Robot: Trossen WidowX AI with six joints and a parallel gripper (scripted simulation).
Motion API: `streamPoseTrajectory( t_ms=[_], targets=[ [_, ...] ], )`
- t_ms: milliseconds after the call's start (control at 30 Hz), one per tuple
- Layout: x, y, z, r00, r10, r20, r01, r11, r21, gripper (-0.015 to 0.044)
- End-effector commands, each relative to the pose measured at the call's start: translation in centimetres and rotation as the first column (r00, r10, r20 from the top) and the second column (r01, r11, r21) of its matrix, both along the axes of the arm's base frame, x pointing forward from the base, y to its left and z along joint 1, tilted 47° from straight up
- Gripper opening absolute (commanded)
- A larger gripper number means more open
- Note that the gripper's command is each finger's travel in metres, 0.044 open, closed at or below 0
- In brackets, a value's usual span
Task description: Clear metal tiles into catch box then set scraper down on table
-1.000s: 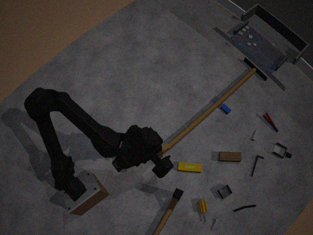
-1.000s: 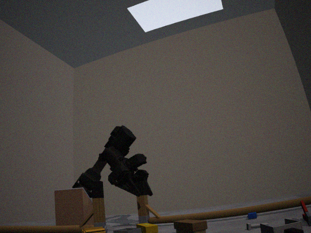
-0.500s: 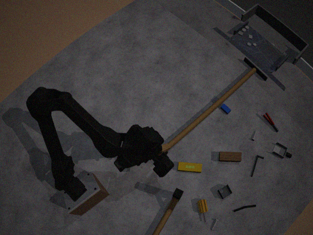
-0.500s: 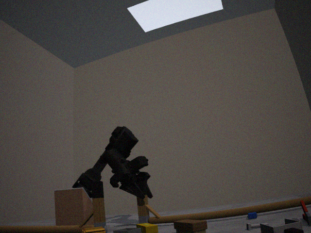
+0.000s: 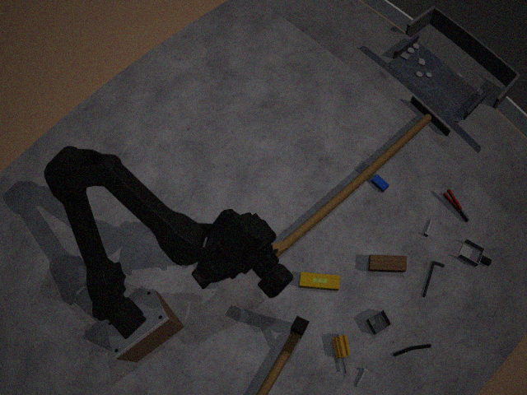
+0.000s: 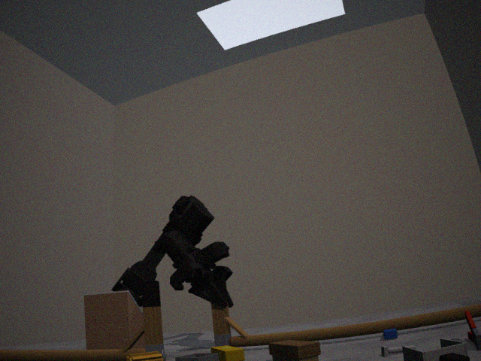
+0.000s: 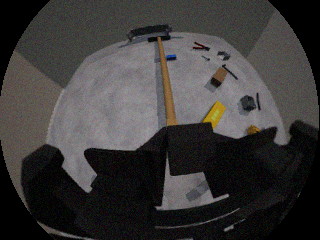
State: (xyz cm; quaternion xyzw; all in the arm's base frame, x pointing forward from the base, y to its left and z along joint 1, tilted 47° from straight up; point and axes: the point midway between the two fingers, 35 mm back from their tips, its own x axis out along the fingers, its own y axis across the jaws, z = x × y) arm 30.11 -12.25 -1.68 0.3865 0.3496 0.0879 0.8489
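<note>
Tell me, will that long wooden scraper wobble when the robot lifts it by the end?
Probably a bit. The gripper is shut on the very end of the long scraper, so the far blade may sag or swing. The handle looks stiff and straight, so it likely won't bend. It looks round, so it might twist in the grip.

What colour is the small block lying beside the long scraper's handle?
Blue; the small block shows best in the top view.
</note>
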Motion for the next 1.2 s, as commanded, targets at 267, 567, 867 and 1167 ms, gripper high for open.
streamPoseTrajectory(
  t_ms=[267,567,867,1167],
  targets=[
    [0.0,0.1,0.5,1.000,0.002,0.001,-0.002,1.000,-0.002,0.0000],
    [0.2,0.9,1.4,1.000,0.004,-0.001,-0.004,1.000,-0.003,0.0000],
    [0.3,1.7,2.3,1.000,0.005,-0.002,-0.005,1.000,-0.004,0.0000],
    [0.4,2.5,3.2,1.000,0.007,-0.002,-0.007,1.000,-0.004,0.0000]
  ],
)
